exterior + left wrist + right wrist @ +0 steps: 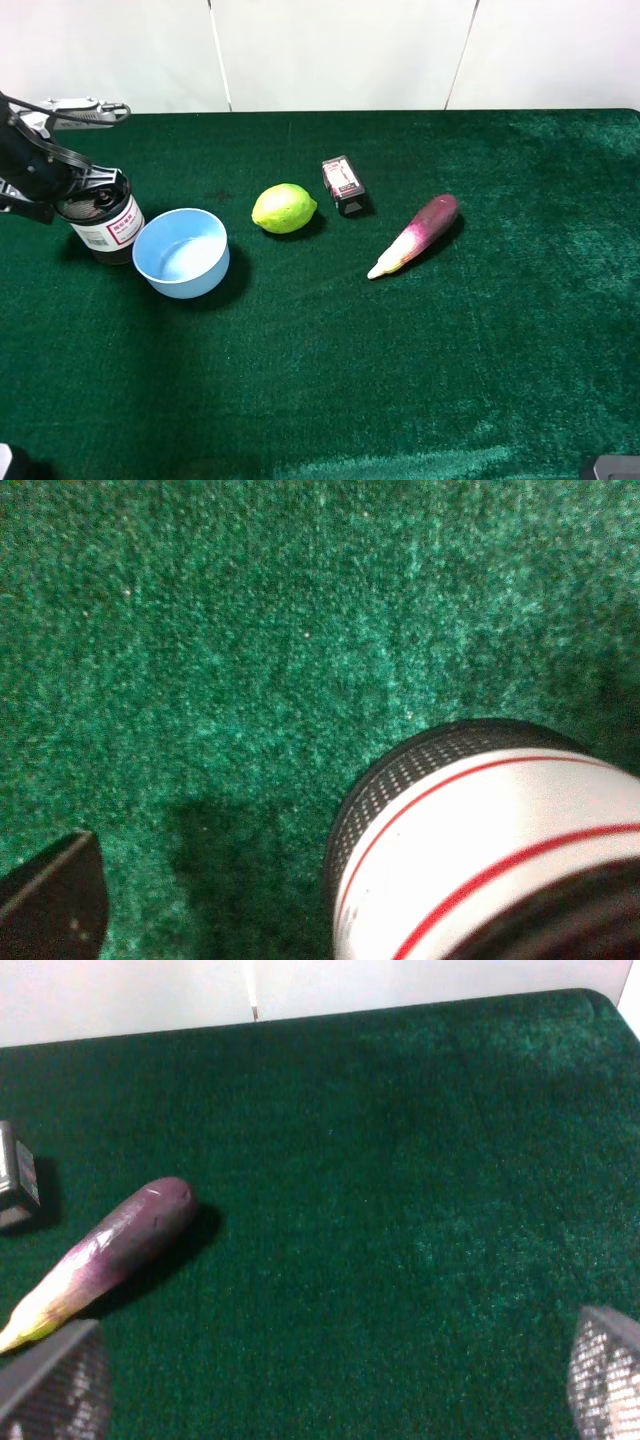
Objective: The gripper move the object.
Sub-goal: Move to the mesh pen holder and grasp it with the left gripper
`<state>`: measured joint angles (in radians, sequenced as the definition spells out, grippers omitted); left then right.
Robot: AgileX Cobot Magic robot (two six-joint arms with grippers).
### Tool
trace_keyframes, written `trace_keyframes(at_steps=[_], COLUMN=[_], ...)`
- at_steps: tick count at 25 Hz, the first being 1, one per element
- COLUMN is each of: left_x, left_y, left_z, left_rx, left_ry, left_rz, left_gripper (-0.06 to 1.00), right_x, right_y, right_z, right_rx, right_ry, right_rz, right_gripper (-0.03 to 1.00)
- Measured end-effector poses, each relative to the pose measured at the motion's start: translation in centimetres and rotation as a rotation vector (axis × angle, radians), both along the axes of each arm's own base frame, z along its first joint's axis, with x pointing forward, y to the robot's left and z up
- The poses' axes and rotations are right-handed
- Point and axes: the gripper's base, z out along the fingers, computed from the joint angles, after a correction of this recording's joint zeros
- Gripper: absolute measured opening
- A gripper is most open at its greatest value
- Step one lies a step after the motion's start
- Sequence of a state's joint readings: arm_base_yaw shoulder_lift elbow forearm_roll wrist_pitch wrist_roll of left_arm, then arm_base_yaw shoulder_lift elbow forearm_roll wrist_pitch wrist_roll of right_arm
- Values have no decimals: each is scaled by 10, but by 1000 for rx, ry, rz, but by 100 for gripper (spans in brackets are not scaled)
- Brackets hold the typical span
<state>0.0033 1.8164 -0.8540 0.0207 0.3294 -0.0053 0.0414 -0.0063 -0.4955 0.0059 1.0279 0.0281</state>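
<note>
The black wire-mesh cup (108, 228), with a white label printed in red, stands upright on the green cloth at the far left, right next to the light blue bowl (183, 253). My left gripper (78, 192) hangs over the cup's rim. In the left wrist view the cup (470, 840) fills one corner. One black finger (52, 905) stands apart from it with bare cloth between, and the other finger is hidden. My right gripper (330, 1400) is open and empty, high over bare cloth.
A green lime (284, 208), a small dark box (343, 185) and a purple-white eggplant (418, 233) lie in a row across the middle of the cloth. The eggplant (110, 1245) and box (15, 1188) also show in the right wrist view. A white wall runs behind the table.
</note>
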Motion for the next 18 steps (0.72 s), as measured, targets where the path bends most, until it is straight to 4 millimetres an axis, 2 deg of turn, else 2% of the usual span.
trace_keyframes(at_steps=[6, 14, 16, 18], left_x=[0, 0, 0, 0], left_y=[0, 0, 0, 0], left_z=[0, 0, 0, 0], left_rx=[0, 0, -1, -2], left_ry=[-2, -2, -1, 0], left_rz=[0, 0, 2, 4], left_gripper=[69, 30, 17, 15], right_x=[0, 0, 0, 0], right_y=[0, 0, 0, 0], right_z=[0, 0, 0, 0], right_rx=[0, 0, 0, 0], right_ry=[0, 0, 0, 0], right_rz=[0, 0, 0, 0], right_gripper=[70, 70, 70, 70])
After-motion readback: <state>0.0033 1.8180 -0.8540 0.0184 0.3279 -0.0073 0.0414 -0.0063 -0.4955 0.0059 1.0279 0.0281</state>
